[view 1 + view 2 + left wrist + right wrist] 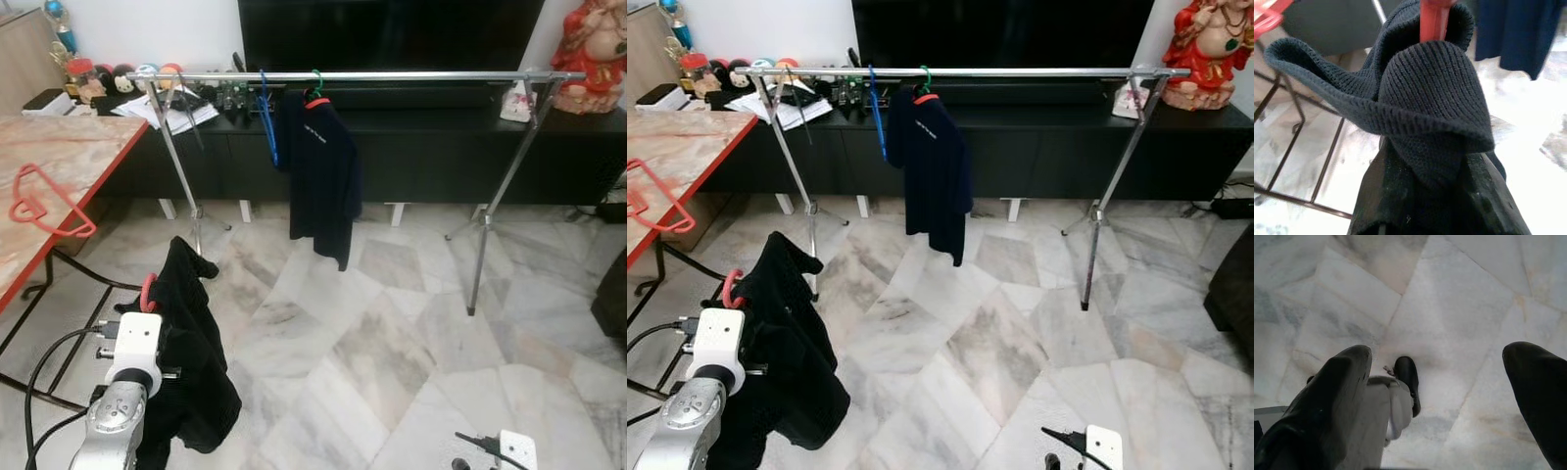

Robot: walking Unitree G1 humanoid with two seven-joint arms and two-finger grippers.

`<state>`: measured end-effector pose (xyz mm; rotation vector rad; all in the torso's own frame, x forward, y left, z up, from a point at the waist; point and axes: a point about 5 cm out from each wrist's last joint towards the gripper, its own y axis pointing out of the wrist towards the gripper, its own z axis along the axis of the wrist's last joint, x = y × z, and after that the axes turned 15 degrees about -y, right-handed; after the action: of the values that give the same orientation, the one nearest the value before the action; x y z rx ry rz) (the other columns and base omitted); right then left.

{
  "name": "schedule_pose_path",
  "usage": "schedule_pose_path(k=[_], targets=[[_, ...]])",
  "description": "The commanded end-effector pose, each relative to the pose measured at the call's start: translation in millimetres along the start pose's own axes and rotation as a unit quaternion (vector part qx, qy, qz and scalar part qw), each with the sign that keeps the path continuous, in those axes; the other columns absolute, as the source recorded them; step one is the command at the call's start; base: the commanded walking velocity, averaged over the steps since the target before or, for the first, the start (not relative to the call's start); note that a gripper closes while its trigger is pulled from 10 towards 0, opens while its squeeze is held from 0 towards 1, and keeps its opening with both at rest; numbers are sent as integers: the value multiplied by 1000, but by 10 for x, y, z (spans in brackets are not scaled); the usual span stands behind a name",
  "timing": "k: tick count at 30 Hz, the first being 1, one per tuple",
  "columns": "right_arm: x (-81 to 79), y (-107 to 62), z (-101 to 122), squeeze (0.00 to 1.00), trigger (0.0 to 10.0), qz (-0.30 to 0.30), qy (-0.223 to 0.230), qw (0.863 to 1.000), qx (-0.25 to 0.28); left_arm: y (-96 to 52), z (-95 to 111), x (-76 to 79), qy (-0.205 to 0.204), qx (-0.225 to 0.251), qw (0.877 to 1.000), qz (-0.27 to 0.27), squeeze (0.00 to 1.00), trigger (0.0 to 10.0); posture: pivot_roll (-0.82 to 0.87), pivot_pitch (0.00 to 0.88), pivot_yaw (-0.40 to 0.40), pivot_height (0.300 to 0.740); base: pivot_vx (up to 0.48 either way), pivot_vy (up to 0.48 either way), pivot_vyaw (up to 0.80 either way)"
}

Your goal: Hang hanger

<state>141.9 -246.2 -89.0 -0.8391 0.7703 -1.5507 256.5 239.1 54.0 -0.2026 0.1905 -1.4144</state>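
My left gripper (1425,166) is shut on a red hanger (148,291) that carries a black knit garment (201,362), held low at the left, short of the rail. The garment's collar (1415,93) drapes over my fingers and hides them; the red hanger neck (1434,19) rises above it. A silver clothes rail (392,75) stands ahead on crossed legs. On it hang a dark navy shirt (318,176) on a green hanger and a bare blue hanger (266,117). My right gripper (1437,377) hangs low at the right, open, over the floor.
A marble-topped table with a red edge (59,166) stands at the left, with another red hanger (39,201) on it. A black TV cabinet (411,147) with clutter and a red figurine (593,54) runs behind the rail. The floor is marble tile (392,343).
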Motion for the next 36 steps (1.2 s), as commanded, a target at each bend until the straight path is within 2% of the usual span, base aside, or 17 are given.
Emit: schedule_pose_path(k=[1, 3, 9, 19, 36], targets=[[-4, -7, -61, 0, 10000, -3, -19, 1000, -19, 36, 163, 75, 9, 30, 999, -24, 0, 10000, -71, 0, 39, 740, 0, -296, 0], [-19, -6, -66, 0, 10000, -2, -30, 999, -22, 33, 166, 86, 11, 32, 999, -26, 0, 10000, -76, 0, 38, 740, 0, -292, 0], [-1, -4, -42, 0, 10000, -1, -17, 1000, -16, 27, 171, 153, 0, 36, 999, -27, 0, 10000, -79, 0, 19, 740, 0, -310, 0], [149, -29, -40, 0, 10000, -14, -28, 999, -14, -12, 117, 302, -17, 37, 999, -34, 0, 10000, -76, 0, -45, 740, 0, -313, 0], [149, -29, -40, 0, 10000, -14, -28, 999, -14, -12, 117, 302, -17, 37, 999, -34, 0, 10000, -76, 0, -45, 740, 0, -315, 0]])
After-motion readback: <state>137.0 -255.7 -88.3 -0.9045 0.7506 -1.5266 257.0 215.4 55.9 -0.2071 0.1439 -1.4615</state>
